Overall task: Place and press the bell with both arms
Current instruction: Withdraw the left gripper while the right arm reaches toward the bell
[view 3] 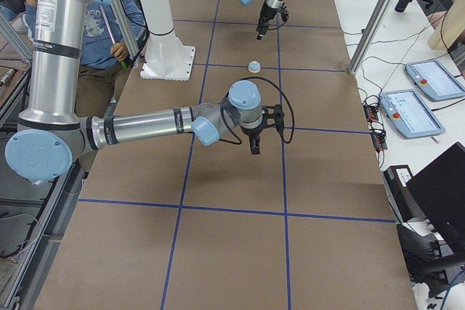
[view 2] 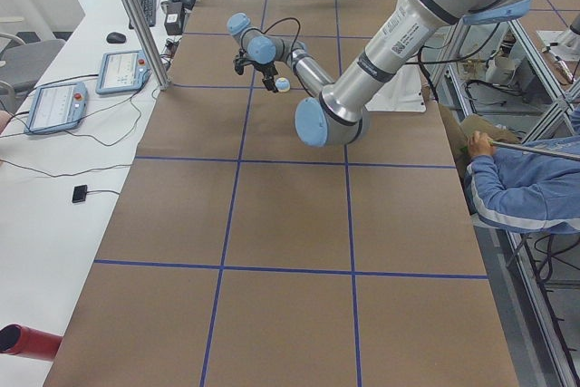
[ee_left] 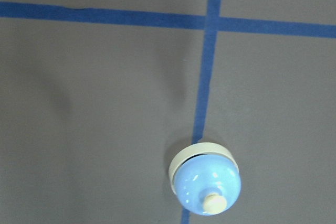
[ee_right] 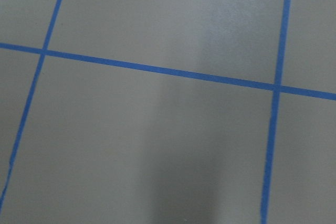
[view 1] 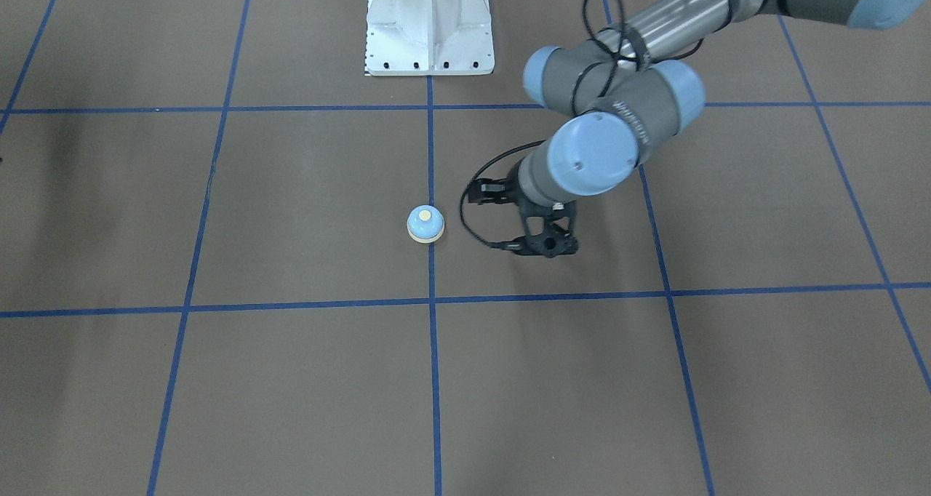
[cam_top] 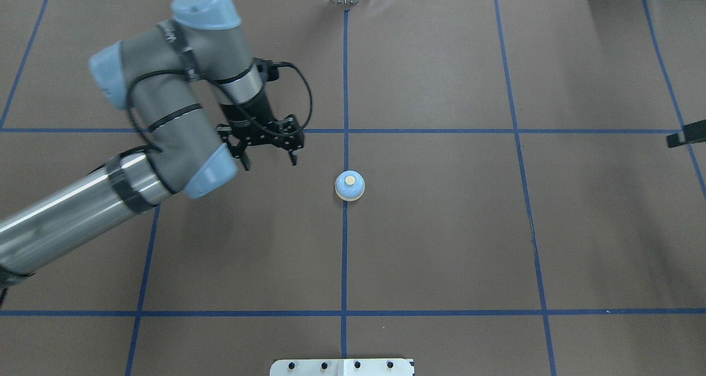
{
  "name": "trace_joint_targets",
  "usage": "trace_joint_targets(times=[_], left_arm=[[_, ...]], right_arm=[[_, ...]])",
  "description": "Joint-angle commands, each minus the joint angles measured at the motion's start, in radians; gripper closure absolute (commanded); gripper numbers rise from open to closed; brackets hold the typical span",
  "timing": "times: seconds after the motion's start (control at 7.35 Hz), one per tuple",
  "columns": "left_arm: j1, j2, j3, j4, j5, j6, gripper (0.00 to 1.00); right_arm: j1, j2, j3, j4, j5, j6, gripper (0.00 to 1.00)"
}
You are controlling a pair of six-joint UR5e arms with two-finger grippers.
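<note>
— On the centre tape line (cam_top: 345, 254) of the table (cam_top: 441, 227), the bell (cam_top: 349, 186) sits upright, nothing touching it.
— And the left gripper (cam_top: 269, 164)?
— Near it, off to one side, fingers spread, holding nothing.
— The right gripper (view 3: 254, 139)?
— Well apart from the bell. Spread or closed, I can't tell.

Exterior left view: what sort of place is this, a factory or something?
Most likely a robotics research lab: a brown paper-covered table gridded with blue tape, a silver-and-grey robot arm with light-blue joint caps, and grey touchscreen control tablets on the white side bench.
</note>
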Motion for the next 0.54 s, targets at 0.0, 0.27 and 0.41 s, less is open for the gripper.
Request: trace_joint_targets(times=[0.0, 0.27, 0.41], left_arm=[[-0.091, 0.345, -0.274, 0.0, 0.001, 0.179, 0.02], [-0.216, 0.508, -0.321, -0.003, -0.002, 0.397, 0.01], [-0.241, 0.554, -0.335, 0.0, -0.001, 0.463, 0.01]], right_arm=[[-0.222, 0.139, 0.024, 0.006, -0.127, 0.242, 0.38], [-0.421, 0.234, 0.032, -0.006, -0.25, 0.409, 0.98], [-0.544, 0.333, 0.03, -0.091, -0.369, 0.521, 1.0]])
